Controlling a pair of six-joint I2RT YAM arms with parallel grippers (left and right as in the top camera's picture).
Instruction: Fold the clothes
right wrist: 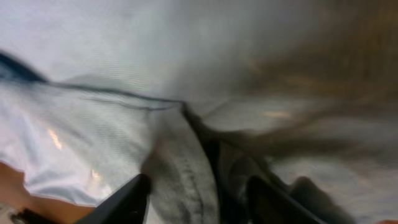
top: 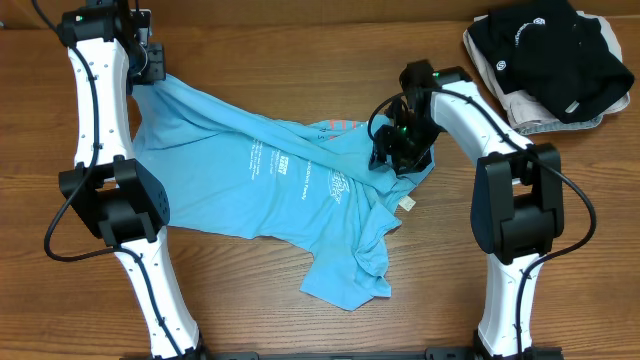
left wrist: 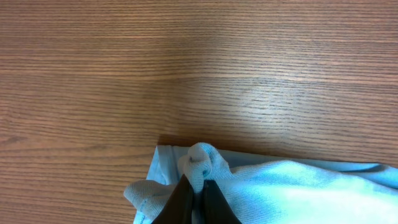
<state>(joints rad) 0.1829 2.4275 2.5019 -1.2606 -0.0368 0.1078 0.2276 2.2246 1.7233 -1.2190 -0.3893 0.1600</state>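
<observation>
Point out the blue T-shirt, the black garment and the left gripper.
blue T-shirt [top: 270,190], overhead view, middle panel beside the print.
black garment [top: 545,48], overhead view, centre of the fabric.
left gripper [left wrist: 198,185], left wrist view, between its fingertips.

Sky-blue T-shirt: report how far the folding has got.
Done: nothing folded; the light sky-blue soft-fabric T-shirt lies crumpled on the brown wooden table. In hand: left jaws shut on one corner, right jaws apart, astride a bunched fold. Left: spreading it flat and every fold.
</observation>
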